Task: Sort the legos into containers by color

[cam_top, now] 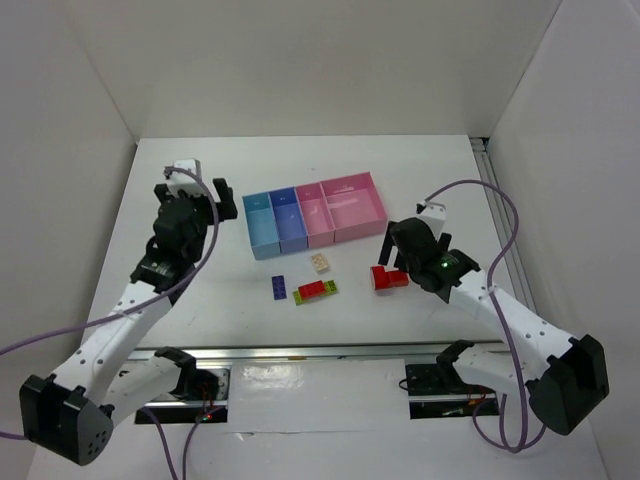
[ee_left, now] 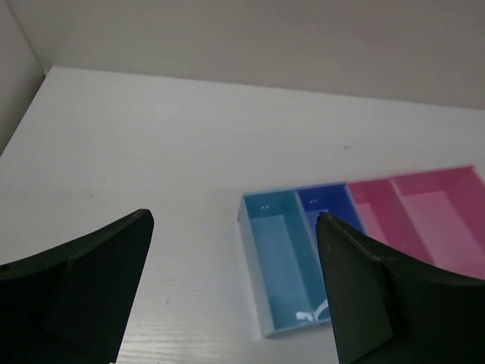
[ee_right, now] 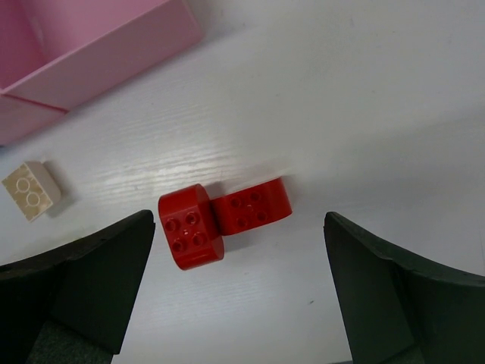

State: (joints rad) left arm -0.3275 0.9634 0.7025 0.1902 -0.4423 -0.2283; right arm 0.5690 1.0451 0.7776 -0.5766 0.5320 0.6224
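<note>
White table (cam_top: 440, 175); beige lego (ee_right: 30, 191) lies near the stepped red lego (ee_right: 223, 218).

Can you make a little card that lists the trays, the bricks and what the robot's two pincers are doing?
trays: four joined, light blue, dark blue, pink, wide pink; no bricks inside
bricks on the table: beige brick, purple brick, red and green bricks touching, chunky red brick
left pincer: open, holding nothing, left of the trays
right pincer: open, holding nothing, above the chunky red brick
sorted so far: none
</note>
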